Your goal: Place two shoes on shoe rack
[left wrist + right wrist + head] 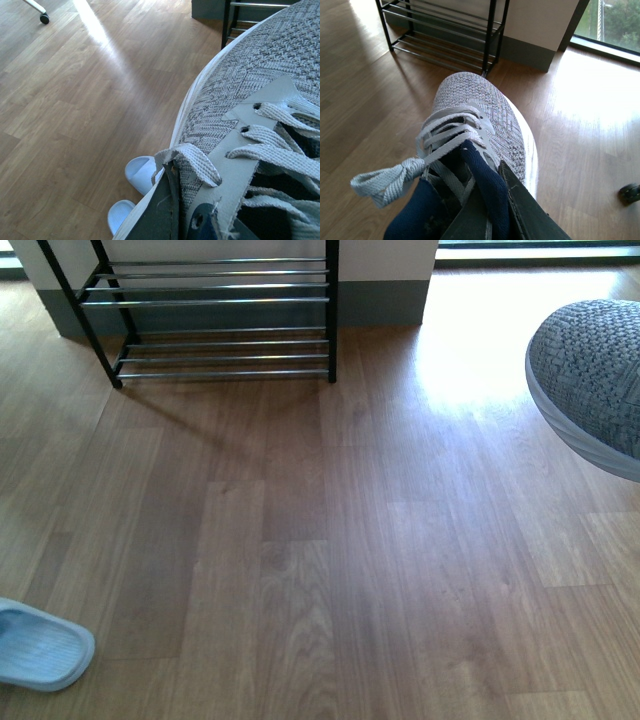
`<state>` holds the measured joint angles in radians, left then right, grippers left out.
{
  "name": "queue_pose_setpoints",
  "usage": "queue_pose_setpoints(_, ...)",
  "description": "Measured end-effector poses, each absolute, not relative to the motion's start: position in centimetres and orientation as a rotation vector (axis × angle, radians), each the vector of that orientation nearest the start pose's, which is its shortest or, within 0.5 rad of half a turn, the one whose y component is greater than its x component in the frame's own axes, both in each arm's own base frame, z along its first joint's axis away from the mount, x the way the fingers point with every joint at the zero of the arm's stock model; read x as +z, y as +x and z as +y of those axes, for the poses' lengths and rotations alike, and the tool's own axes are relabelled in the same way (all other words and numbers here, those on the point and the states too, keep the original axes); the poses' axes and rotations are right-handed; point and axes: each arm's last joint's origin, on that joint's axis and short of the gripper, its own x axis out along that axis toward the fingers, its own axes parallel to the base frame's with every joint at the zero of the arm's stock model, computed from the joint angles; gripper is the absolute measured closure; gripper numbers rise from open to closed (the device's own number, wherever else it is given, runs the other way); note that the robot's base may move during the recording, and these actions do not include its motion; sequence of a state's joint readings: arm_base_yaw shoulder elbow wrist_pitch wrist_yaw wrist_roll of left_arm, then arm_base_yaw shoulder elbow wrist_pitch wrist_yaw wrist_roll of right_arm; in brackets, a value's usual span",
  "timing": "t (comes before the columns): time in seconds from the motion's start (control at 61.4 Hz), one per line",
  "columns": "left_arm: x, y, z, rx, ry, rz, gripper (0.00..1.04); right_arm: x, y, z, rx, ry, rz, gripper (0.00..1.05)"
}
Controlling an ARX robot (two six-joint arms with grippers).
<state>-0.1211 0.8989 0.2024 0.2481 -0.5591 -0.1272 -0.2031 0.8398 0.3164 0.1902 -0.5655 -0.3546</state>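
The shoe rack (225,315), black-framed with chrome rods, stands against the wall at the far left-centre, and nothing rests on the rods that show. The right shoe (480,110), grey knit with a white sole and navy lining, hangs off the floor with its toe toward the shoe rack (445,35). My right gripper (492,195) is shut on its collar. The right shoe's toe (590,380) shows at the front view's right edge. The left shoe (250,85) fills the left wrist view, my left gripper (180,210) shut on its tongue side, with a rack leg (227,22) beyond its toe.
A pale blue slipper (40,645) lies on the wood floor at the near left; two slipper toes (142,172) show under the left shoe. A chair caster (44,19) sits farther off, and another dark caster (630,192) is to the right. A window (615,25) lies right of the rack.
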Motion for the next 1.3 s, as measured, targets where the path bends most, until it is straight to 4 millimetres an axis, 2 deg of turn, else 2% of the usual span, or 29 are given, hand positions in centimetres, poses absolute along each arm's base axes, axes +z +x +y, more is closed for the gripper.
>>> queue_pose_setpoints(1.303,15.86,16.58,-0.5,0.453,0.028,0.399,1.03,19.93,17.27,-1.99,0.41,-0.221,0.243,1.03)
